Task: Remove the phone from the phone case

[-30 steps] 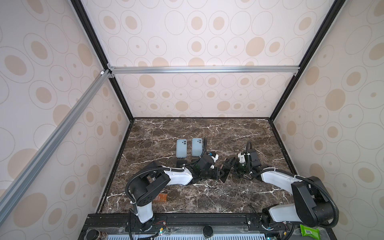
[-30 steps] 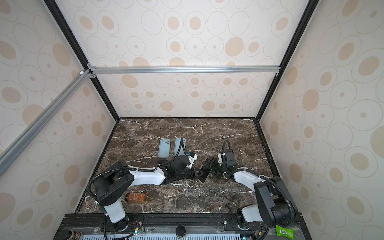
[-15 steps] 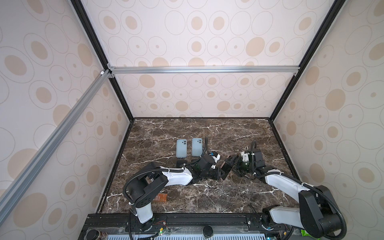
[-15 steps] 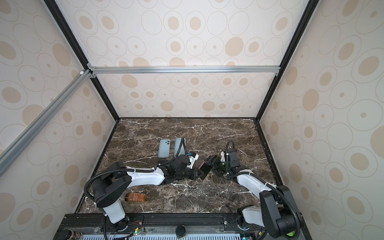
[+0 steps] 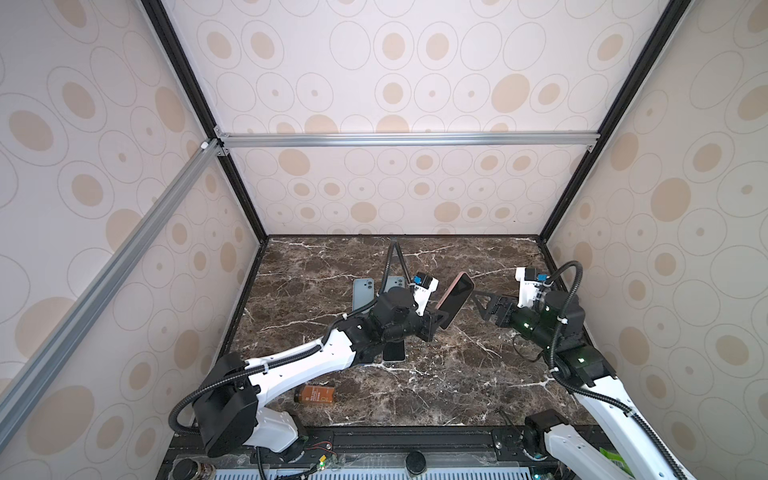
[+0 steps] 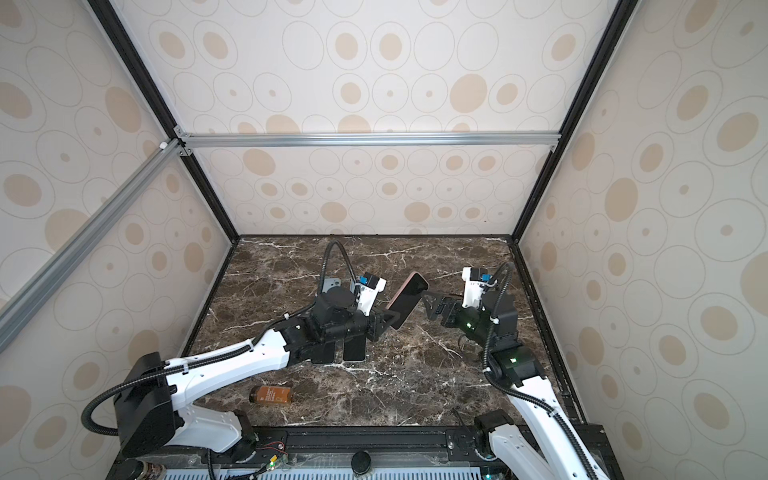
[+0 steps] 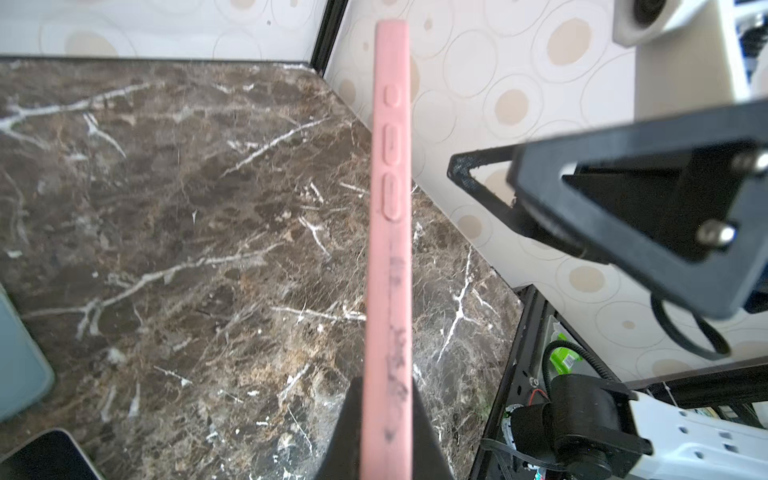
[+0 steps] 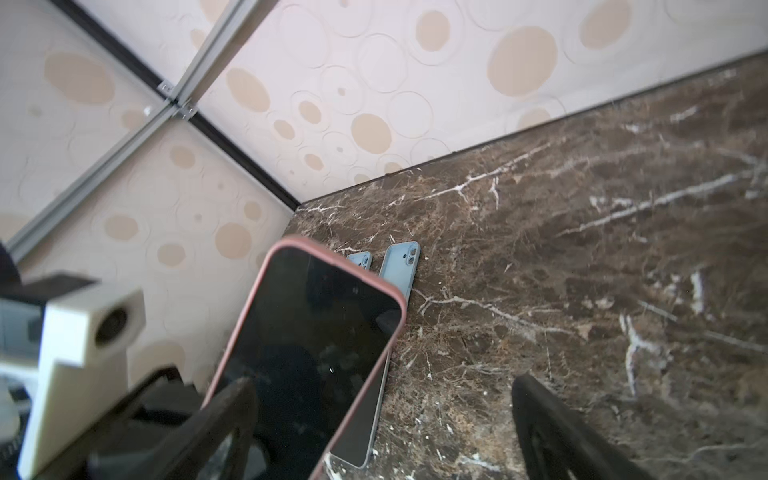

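Observation:
The phone point(image 8: 316, 332) shows its dark screen, framed all round by the pink phone case point(image 7: 388, 249). It hangs tilted above the marble table in both top views point(image 5: 457, 297) point(image 6: 409, 299). My left gripper point(image 5: 441, 320) point(image 7: 386, 415) is shut on the case's lower end, one black finger on each face. My right gripper point(image 5: 488, 307) point(image 8: 382, 407) stands open to the right of the phone and touches nothing. One of its fingers point(image 7: 478, 178) shows apart from the case's side with the buttons.
Two blue-grey cases point(image 5: 363, 291) point(image 5: 395, 284) lie at the back behind the left arm. Bare phones point(image 6: 354, 351) point(image 6: 322, 353) lie face up under that arm. An amber bottle point(image 5: 314, 395) lies near the front left. The side wall stands close behind the right arm.
My right gripper has opened wider and drawn back to the right, away from the phone. The left gripper keeps its hold on the cased phone.

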